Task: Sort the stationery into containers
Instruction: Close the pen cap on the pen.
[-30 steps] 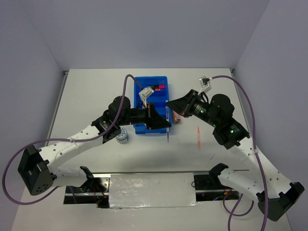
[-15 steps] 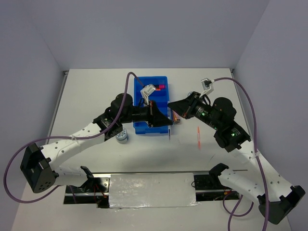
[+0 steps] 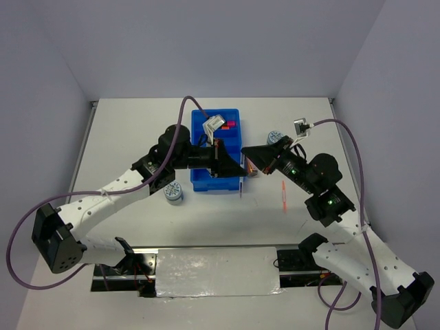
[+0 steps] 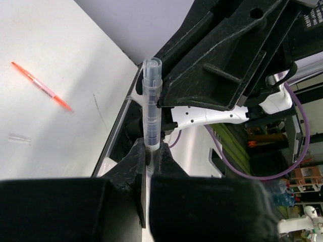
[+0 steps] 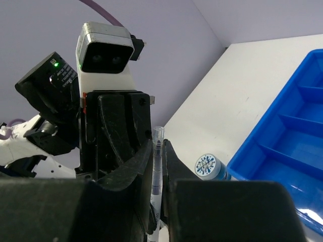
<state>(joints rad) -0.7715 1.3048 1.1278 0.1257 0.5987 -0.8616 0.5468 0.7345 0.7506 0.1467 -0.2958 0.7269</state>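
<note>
Both grippers meet over the table just right of the blue tray (image 3: 201, 137). My left gripper (image 3: 237, 172) is shut on a thin grey pen (image 3: 241, 190) with a clear barrel and dark blue ink. In the left wrist view the pen (image 4: 151, 101) sticks up from the gripper (image 4: 151, 148). My right gripper (image 3: 245, 154) faces it, and in the right wrist view (image 5: 158, 146) its fingers close tightly on the same pen (image 5: 157, 171). A pink-capped marker (image 3: 230, 124) lies in the tray's far compartment.
An orange pen (image 3: 283, 196) lies on the table to the right and also shows in the left wrist view (image 4: 43, 86). One tape roll (image 3: 172, 193) stands left of the tray's near end, another (image 3: 275, 137) to its right. A pink-copper tube (image 3: 251, 169) lies partly hidden under the right gripper.
The right arm's wrist has swung right and down, uncovering the right tape roll. Its fingers are still closed on the pen in the left gripper. The left gripper has shifted slightly away from me.
</note>
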